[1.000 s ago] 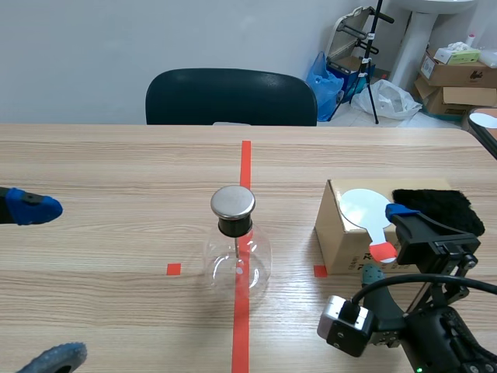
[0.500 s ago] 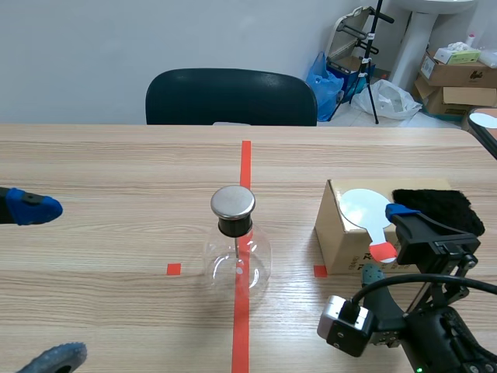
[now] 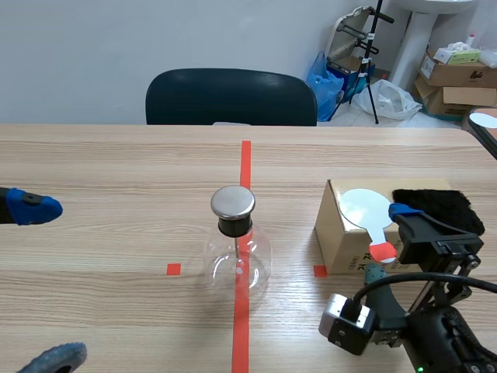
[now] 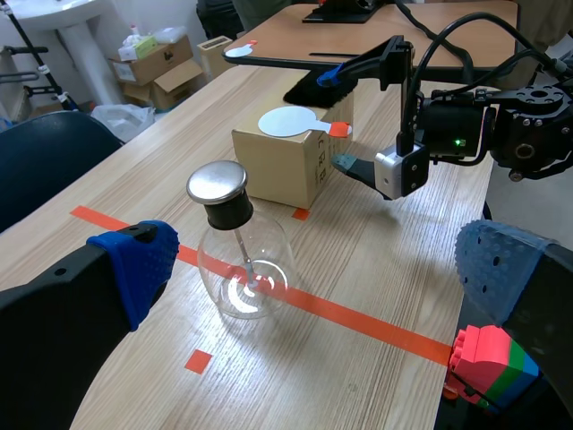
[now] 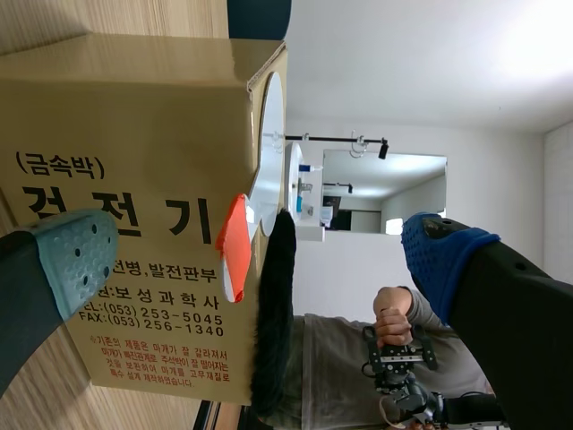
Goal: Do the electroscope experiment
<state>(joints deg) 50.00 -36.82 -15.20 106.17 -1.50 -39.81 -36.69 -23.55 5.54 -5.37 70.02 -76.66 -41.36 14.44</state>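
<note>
Paddle handle (image 3: 380, 251) on box (image 3: 338, 241), inside open right claw (image 3: 387, 242)

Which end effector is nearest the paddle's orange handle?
The right end effector, open with the handle between its fingers; the left end effector sits well left of the flask, also open.

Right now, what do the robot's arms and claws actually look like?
Both are black. The left gripper has two thick fingers tipped with dotted blue pads. The right gripper has one grey-green pad and one blue. Its arm carries a small silver camera box, a looping black cable and a tiny green light.
</note>
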